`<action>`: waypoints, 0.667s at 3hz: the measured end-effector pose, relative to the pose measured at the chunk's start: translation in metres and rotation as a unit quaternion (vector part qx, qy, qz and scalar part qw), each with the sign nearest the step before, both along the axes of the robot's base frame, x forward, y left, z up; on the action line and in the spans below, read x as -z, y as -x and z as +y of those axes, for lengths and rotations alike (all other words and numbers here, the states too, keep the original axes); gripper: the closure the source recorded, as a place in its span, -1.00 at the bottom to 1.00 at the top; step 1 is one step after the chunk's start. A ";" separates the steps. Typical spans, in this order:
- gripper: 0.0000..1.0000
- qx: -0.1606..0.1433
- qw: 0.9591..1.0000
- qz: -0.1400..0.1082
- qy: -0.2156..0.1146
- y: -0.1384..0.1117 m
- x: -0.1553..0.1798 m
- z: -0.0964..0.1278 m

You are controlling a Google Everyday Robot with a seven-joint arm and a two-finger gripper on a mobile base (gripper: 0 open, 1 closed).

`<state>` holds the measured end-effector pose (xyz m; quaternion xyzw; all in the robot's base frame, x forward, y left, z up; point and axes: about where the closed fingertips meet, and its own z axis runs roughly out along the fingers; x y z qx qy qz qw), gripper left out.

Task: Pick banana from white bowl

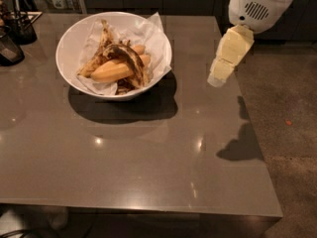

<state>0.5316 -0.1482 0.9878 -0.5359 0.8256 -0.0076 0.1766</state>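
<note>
The white bowl (74, 38) stands on the grey table at the back left, lined with crinkled white paper. In it lies a peeled banana (116, 69) with dark brown peel strips draped over it. My gripper (217, 77) hangs from the white arm at the upper right, above the table's right side. It points down and to the left. It is well to the right of the bowl and apart from it, with nothing in it that I can see.
A dark holder with utensils (19, 25) and a dark object (8, 49) stand at the table's far left. The table's right edge (252, 133) borders a speckled floor. The front edge runs along the bottom.
</note>
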 end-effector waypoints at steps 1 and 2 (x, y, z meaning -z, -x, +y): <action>-1.00 0.031 0.999 0.001 0.023 -0.020 0.017 0.026; -1.00 0.061 0.996 0.013 0.057 -0.042 0.038 0.050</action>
